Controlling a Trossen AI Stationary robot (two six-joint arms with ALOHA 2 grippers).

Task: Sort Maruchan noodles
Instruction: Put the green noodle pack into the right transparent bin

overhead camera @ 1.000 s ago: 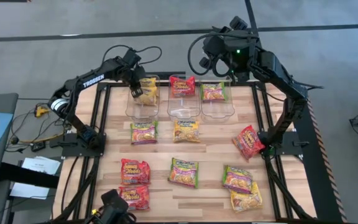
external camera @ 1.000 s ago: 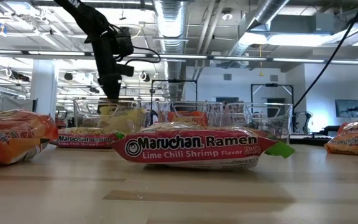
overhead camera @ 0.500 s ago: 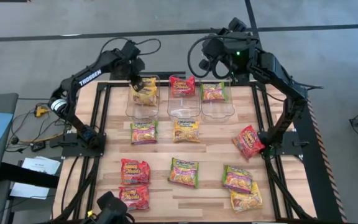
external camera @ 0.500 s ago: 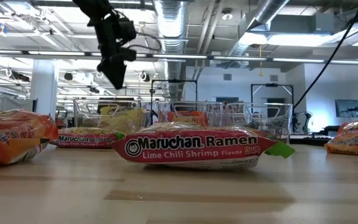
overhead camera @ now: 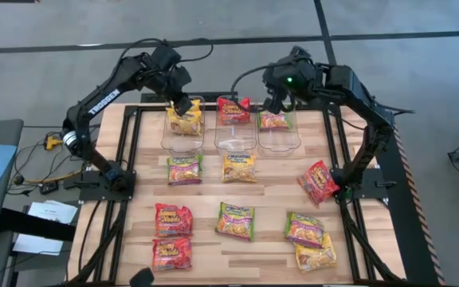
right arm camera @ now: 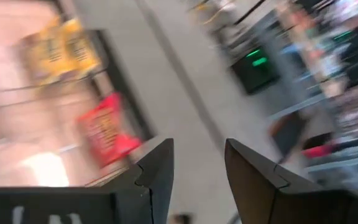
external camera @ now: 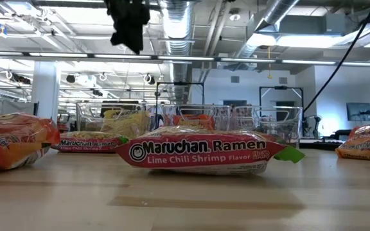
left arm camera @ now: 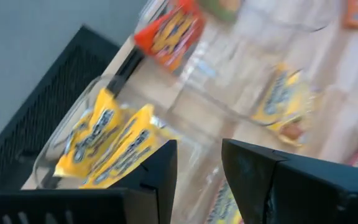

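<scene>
Since a second ago we see the left gripper [overhead camera: 183,104] risen from the left bin [overhead camera: 182,135], its fingers [left arm camera: 160,171] parted a little and empty, with the yellow packet [overhead camera: 186,118] lying in that bin. Our right gripper [overhead camera: 271,104] has swung over the right bin [overhead camera: 278,137], fingers [right arm camera: 157,168] parted, holding nothing; a green packet [overhead camera: 274,119] lies below it. A red packet [overhead camera: 233,110] leans in the middle bin [overhead camera: 235,139]. The other noodles [overhead camera: 236,220] lie spread flat on the worktop [overhead camera: 269,187], well apart from both grippers.
</scene>
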